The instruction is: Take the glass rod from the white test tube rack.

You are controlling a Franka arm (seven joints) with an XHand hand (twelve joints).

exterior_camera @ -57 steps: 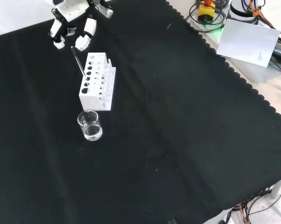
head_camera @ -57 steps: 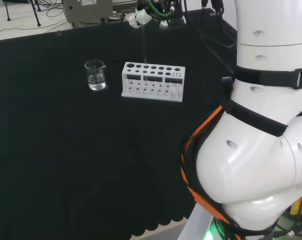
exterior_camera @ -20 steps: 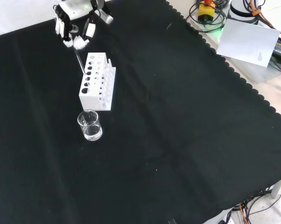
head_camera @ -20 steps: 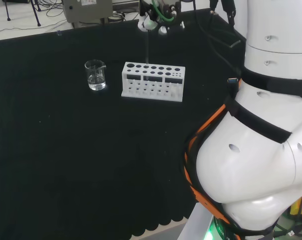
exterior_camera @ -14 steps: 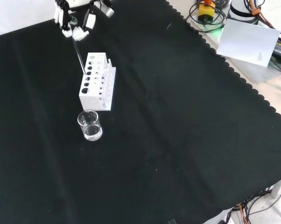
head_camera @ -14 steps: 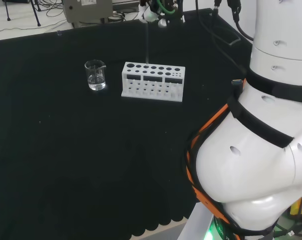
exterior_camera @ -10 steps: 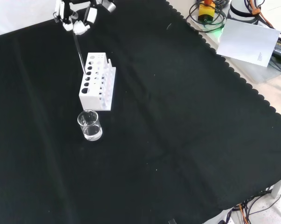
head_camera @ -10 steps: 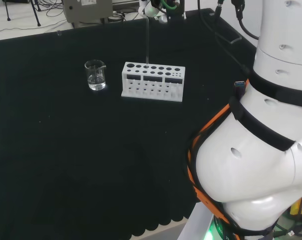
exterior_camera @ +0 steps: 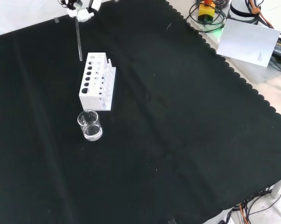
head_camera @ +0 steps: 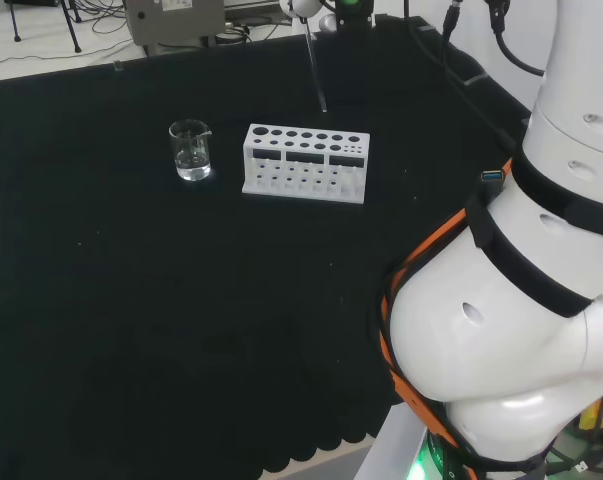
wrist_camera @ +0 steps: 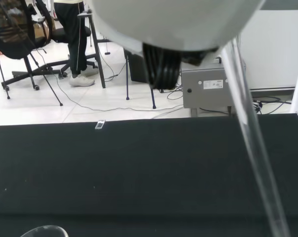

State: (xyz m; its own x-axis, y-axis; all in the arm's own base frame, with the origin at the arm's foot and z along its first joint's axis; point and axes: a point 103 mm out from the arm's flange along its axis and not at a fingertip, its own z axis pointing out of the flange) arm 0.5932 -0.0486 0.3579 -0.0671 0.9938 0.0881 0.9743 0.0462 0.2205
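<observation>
The rod [exterior_camera: 78, 42] hangs in the air by its top end from the hand [exterior_camera: 82, 10], whose fingers are pinched round that end at the front view's upper edge; its lower tip is out of the rack [exterior_camera: 97, 81] and sits above and just beside the rack's far end in that view. In the head view the rod [head_camera: 315, 70] slants a little, its tip over the cloth behind the rack [head_camera: 305, 163], and the wrist view shows the rod [wrist_camera: 252, 143] as a clear shaft running down past the palm. It looks like thin solid glass: light, stiff and smooth, so likely to slip between the fingers and to snap or chip if its tip knocks the rack's rim or the counter [exterior_camera: 177, 121]. A hold at the very top leaves a long free length below, so any swing of the wrist would probably whip the tip about; slow, level travel with the rod near upright seems the safer way. A pinch a little lower on the shaft would steady it more, though the top was the part standing clear of the holes. A beaker [exterior_camera: 89, 125] stands near the rack's other end, well apart from the rod.
</observation>
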